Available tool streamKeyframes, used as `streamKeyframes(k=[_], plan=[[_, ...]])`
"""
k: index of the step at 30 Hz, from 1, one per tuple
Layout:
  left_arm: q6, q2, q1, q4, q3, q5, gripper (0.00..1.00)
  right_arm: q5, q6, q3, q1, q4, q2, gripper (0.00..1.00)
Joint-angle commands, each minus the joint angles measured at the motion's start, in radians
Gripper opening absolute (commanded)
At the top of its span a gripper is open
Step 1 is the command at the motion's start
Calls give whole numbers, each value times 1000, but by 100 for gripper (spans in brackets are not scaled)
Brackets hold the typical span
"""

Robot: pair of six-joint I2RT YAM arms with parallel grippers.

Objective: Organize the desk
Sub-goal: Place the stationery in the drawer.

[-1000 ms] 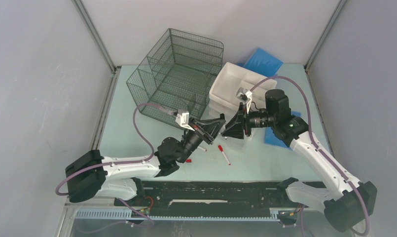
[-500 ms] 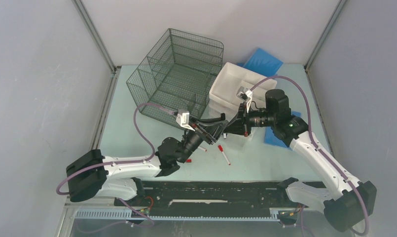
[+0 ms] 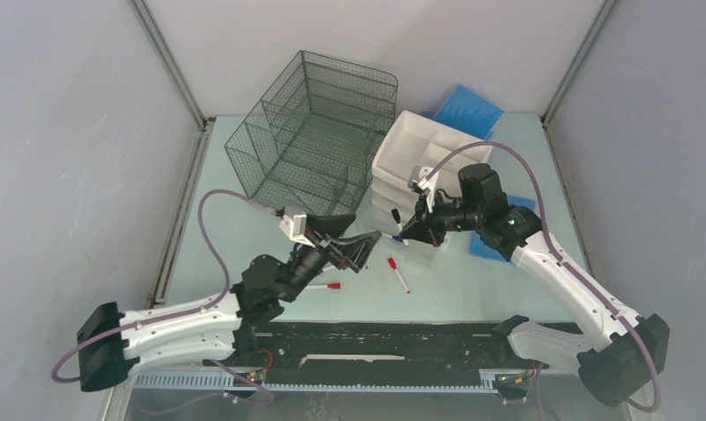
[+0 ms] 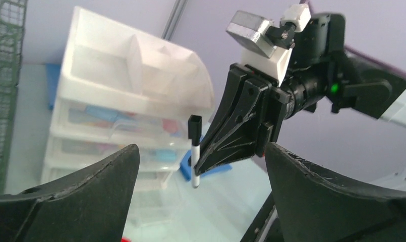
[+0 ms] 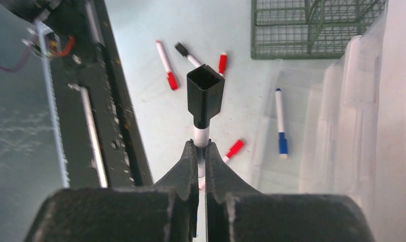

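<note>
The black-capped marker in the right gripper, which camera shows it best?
Right wrist view: the black-capped marker stands central and sharp, pinched by the right gripper. The left wrist view shows it smaller, from the side; the top view, only a dark speck.

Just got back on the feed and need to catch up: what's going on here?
The right hand is shut on a black-capped marker, holding it in the air in front of the white drawer unit. The left hand is open and empty, facing it. Several red-capped markers lie loose on the desk, and a blue-capped one appears to lie in a pulled-out clear drawer.
</note>
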Motion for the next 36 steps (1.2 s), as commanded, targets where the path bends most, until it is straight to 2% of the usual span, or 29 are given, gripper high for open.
streamKeyframes(k=[1, 8, 12, 21, 31, 33, 36], plan=[[64, -129, 20, -303, -33, -26, 100, 168, -256, 61, 57, -127, 29, 0], [16, -248, 34, -618, -71, -62, 100, 379, -315, 77, 125, -159, 105, 0], [-46, -258, 34, -712, -104, -51, 100, 499, -326, 78, 153, -150, 131, 0], [-120, -209, 34, -873, -106, -29, 100, 631, -339, 78, 203, -143, 197, 1], [-155, -210, 34, -931, -109, -29, 100, 703, -323, 77, 217, -129, 242, 15], [-163, -206, 35, -931, -111, -21, 100, 709, -320, 77, 217, -128, 247, 19], [-176, -198, 36, -937, -111, -13, 100, 713, -316, 77, 217, -127, 247, 31]])
